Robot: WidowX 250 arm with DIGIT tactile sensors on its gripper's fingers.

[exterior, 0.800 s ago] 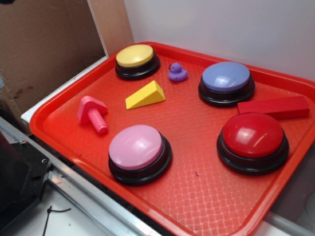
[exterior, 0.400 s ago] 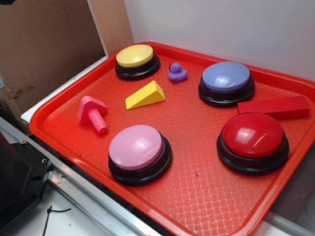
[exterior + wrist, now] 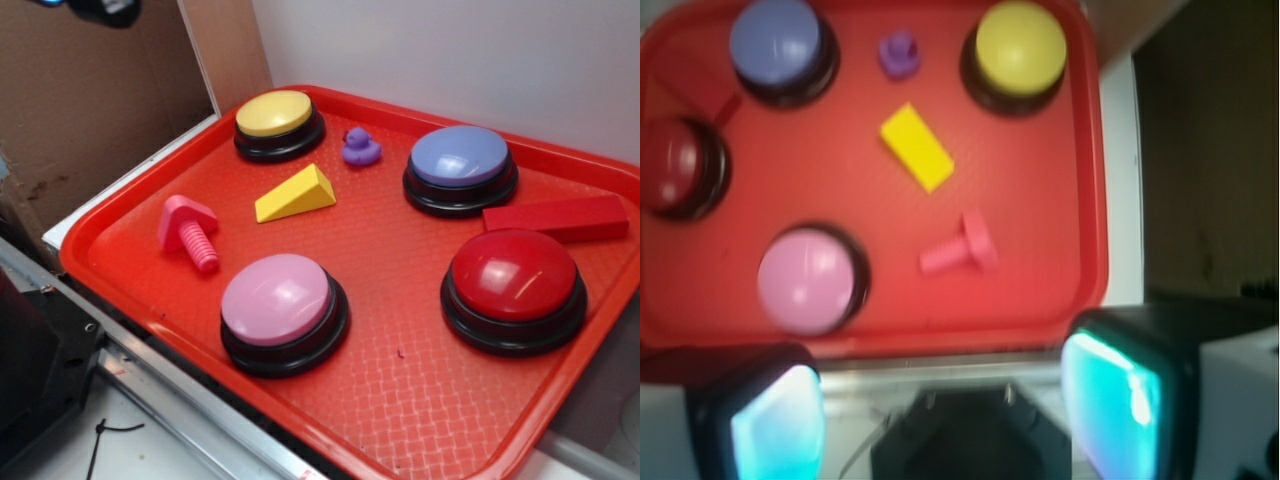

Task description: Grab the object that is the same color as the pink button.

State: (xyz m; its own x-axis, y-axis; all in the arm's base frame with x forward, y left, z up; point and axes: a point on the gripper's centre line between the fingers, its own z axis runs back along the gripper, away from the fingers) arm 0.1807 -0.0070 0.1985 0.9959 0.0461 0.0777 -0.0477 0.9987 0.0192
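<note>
The pink bolt [image 3: 188, 232] lies on its side at the left part of the red tray [image 3: 400, 400], its flat head toward the far left and its ribbed shaft pointing toward the near edge. Just to its right and nearer sits the pink button [image 3: 283, 311], close but apart from it. Beyond the bolt, toward the middle of the tray, lies the yellow wedge [image 3: 295, 194], and farther back stand the yellow button [image 3: 278, 124] and the small purple duck [image 3: 361, 147]. On the right side are the blue button [image 3: 460, 168], the red button [image 3: 514, 289] and a red block [image 3: 556, 217] between them at the tray's right rim. In the wrist view the gripper [image 3: 940, 405] hangs high over the tray's near edge, well away from the bolt [image 3: 960, 248]; its two fingers [image 3: 1122, 400] are spread wide apart and hold nothing.
</note>
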